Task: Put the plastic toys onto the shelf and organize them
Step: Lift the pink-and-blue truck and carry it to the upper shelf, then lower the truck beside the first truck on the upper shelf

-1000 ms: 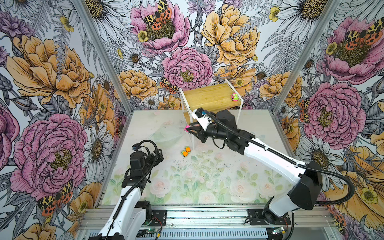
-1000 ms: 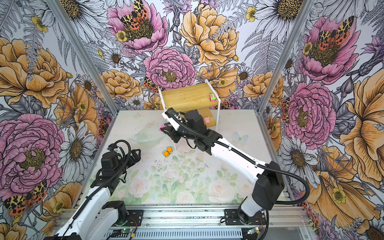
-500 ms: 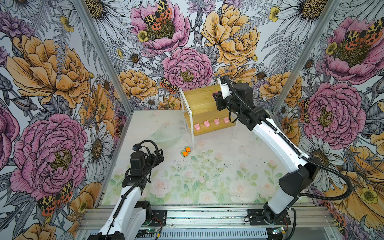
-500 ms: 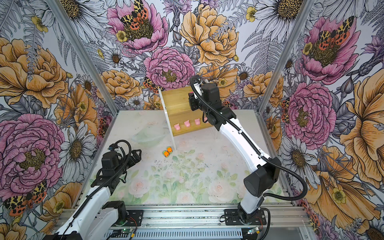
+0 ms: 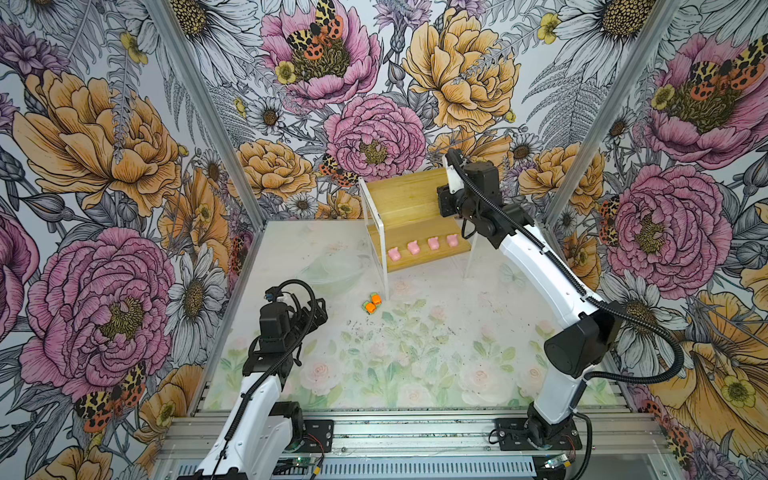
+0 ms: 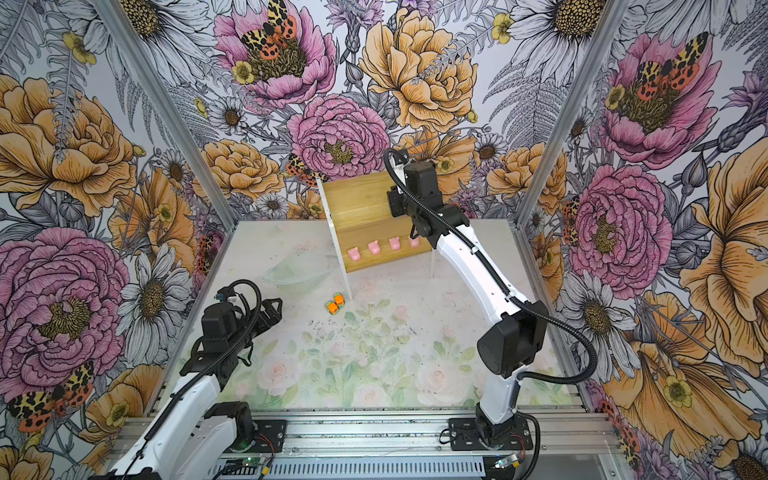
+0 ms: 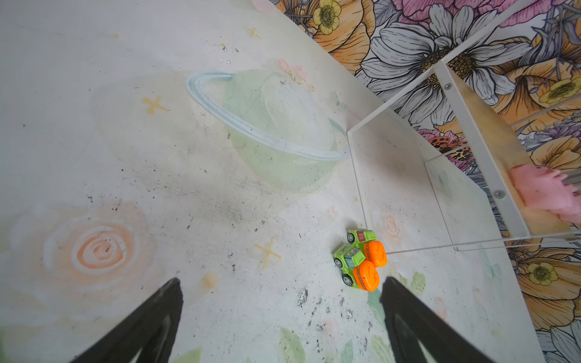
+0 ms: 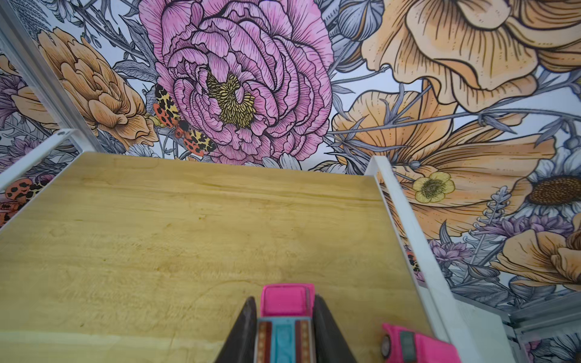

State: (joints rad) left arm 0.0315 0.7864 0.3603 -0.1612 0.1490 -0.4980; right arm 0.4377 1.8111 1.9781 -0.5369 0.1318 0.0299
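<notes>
The shelf [image 5: 399, 199] [image 6: 357, 199] stands at the back of the table. Several pale pink pig figures [image 5: 413, 247] [image 6: 374, 247] sit in a row on its lower board. My right gripper [image 8: 284, 298] is shut on a pink car with a teal part [image 8: 286, 306], just above the right end of the upper board [image 8: 188, 235]. Another pink car [image 8: 412, 345] rests on that board beside it. Two orange-and-green cars [image 5: 372, 303] [image 6: 335, 303] [image 7: 361, 261] lie together on the table by the shelf's front left leg. My left gripper [image 7: 279, 279] [image 5: 318, 309] hovers open just short of them.
Floral walls close in the table on three sides, with metal posts [image 5: 208, 112] at the back corners. A metal rail [image 5: 415, 428] runs along the front edge. The shelf's white frame [image 7: 471, 125] rises right behind the two cars.
My right arm has carried the pink car up from the table left of the shelf to over the upper board's right end. The left arm has not moved.
</notes>
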